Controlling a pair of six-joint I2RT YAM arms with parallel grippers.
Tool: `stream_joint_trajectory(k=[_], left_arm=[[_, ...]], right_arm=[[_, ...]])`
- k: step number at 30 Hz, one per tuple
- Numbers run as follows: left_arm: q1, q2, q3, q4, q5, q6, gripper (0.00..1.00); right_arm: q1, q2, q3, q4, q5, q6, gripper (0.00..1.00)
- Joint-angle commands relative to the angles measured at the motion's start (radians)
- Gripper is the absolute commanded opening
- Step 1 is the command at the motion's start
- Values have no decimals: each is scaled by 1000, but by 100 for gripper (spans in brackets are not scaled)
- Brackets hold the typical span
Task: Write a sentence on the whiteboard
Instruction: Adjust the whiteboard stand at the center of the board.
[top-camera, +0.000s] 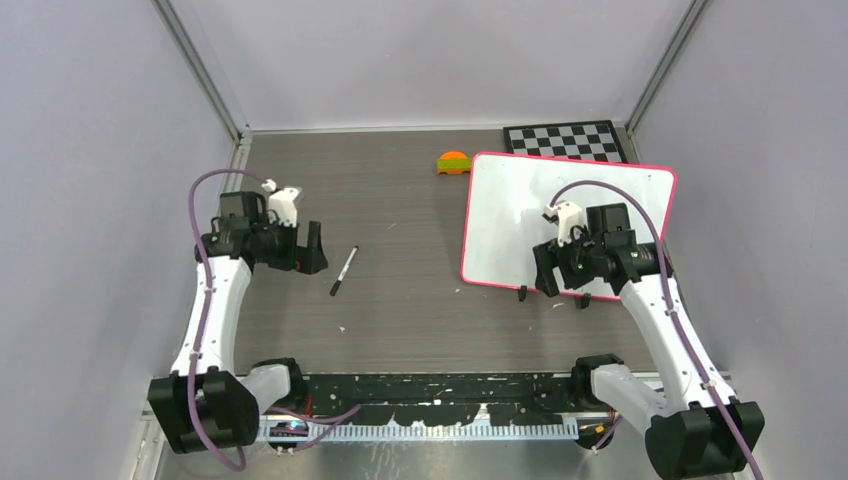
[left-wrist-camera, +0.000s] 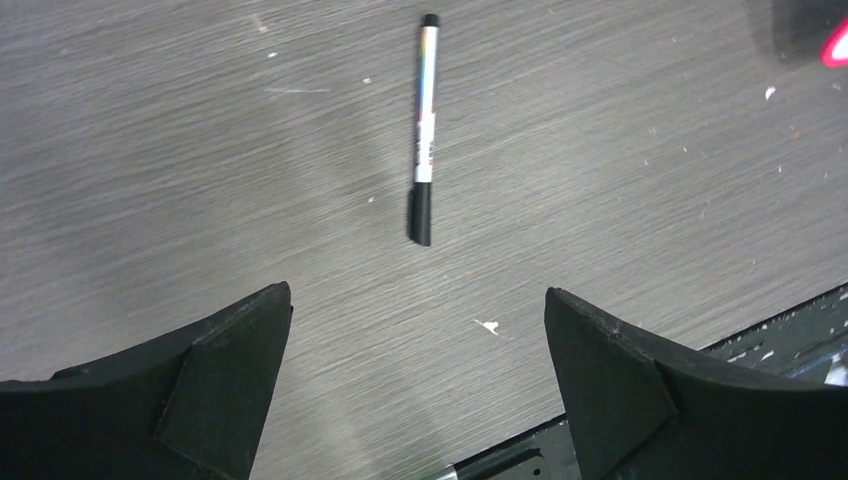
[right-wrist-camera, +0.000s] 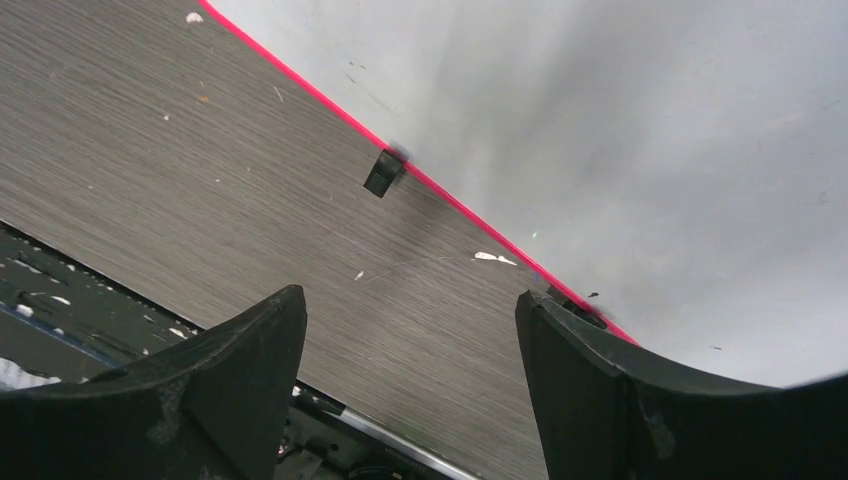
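Two grippers stand open and hold nothing. The left gripper (top-camera: 306, 252) hangs over the grey wood-grain table (top-camera: 400, 200) on its left side with its jaws spread wide. A black-capped marker pen (left-wrist-camera: 426, 120) lies flat on the table just ahead of the gap, touching neither finger. The right gripper (right-wrist-camera: 410, 300) hangs with jaws well apart over the near edge of the whiteboard (top-camera: 520, 210). The board lies flat on the right half of the table, its pink-red rim running aslant between the fingers. One black clip (right-wrist-camera: 382, 172) on that edge sits ahead of the fingers. Behind the board lies a checkerboard (top-camera: 566, 140), and left of the board's back left corner a small orange-and-green object (top-camera: 454, 162).
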Motion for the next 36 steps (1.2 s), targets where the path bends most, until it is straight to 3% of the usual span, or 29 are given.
stream_joint_trajectory(k=[1, 6, 9, 14, 20, 22, 25, 27, 33, 36], left_arm=[[-130, 35, 85, 25, -61, 40, 100], [-338, 139, 221, 16, -50, 42, 100], [-551, 199, 303, 35, -91, 69, 100], [-860, 382, 503, -3, -130, 269, 100], [-1103, 567, 601, 82, -100, 558, 98], [-1147, 616, 629, 87, -36, 690, 94], [-1166, 734, 778, -51, 104, 885, 83], [-1181, 797, 840, -115, 138, 1014, 80], [-1231, 906, 875, -218, 1, 1417, 75], [-1235, 960, 927, -221, -28, 1500, 72]], right_arm=[[4, 14, 114, 10, -42, 108, 82], [-8, 42, 208, 49, -49, 208, 83], [-87, 66, 262, 49, -117, 236, 84], [-381, 142, 360, 15, -372, 274, 84], [-512, 151, 389, 11, -407, 264, 84], [-556, 164, 410, 1, -430, 270, 84], [-626, 188, 431, 1, -493, 298, 84], [-657, 204, 441, 1, -528, 306, 84], [-685, 192, 390, 58, -567, 381, 84], [-688, 175, 370, 78, -557, 394, 84]])
